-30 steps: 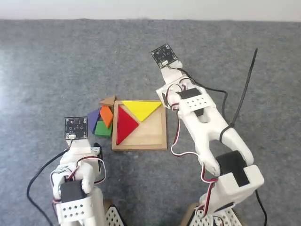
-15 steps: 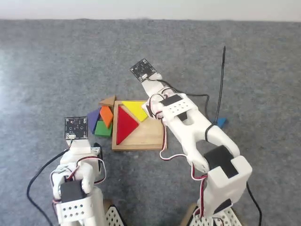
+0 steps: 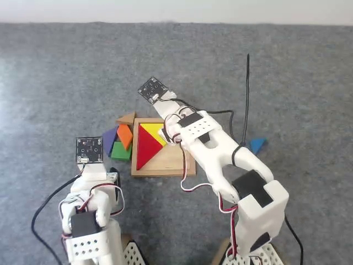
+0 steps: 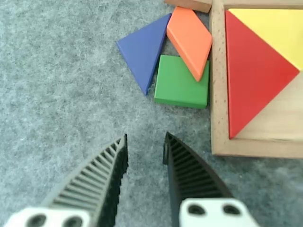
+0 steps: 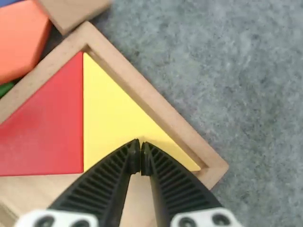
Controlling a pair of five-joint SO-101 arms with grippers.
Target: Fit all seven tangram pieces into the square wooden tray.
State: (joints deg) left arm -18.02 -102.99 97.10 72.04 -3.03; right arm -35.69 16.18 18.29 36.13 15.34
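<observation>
Left tool (image 4: 145, 138) held narrowly parted, empty, over grey tabletop (image 4: 57, 94), short of green wooden square (image 4: 181, 81), blue triangle (image 4: 144, 47), orange parallelogram (image 4: 190, 40). Beyond, large red triangle (image 3: 144, 146) and large yellow triangle (image 3: 154, 132) are seated in square wooden tray (image 3: 162, 173). Right tool (image 5: 140, 145) pinched shut, empty, above the yellow. Next, judged: a loose piece to be gripped.

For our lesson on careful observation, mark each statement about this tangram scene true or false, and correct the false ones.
1. The red triangle lies in the tray. True.
2. The green square lies in the tray. False: it lies on the carpet beside the tray.
3. The right gripper is wide open. False: it is shut, above the yellow triangle.
4. The left gripper is open. True.
</observation>
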